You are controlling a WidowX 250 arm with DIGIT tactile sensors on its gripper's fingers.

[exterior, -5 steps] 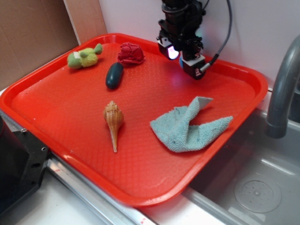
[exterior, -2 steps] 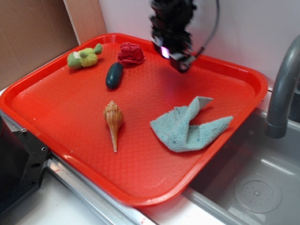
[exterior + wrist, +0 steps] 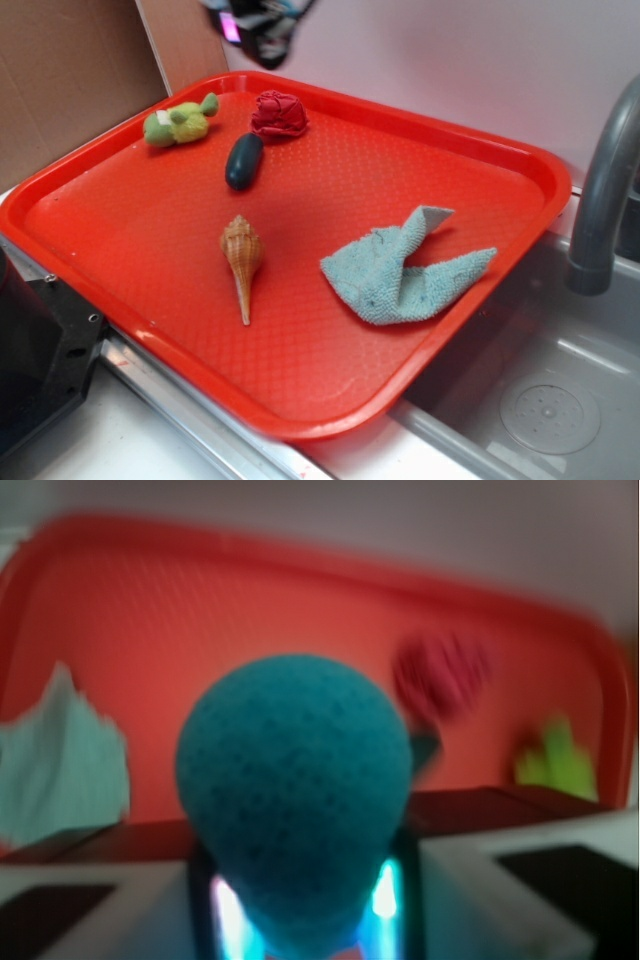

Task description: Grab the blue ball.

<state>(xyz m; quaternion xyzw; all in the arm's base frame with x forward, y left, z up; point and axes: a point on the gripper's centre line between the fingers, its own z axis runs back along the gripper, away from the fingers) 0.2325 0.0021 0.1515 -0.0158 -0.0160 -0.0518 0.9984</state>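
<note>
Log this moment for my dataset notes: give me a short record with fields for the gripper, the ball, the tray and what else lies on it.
gripper: blurred, high over the tray's far edge, shut on the blue ball
blue ball: held between the fingers, fills the wrist view, clear of the tray
tray: red, beside a sink
on tray: green plush toy, red fabric flower, dark teal oval, seashell, pale blue-green cloth
task state: ball grasped and lifted
</note>
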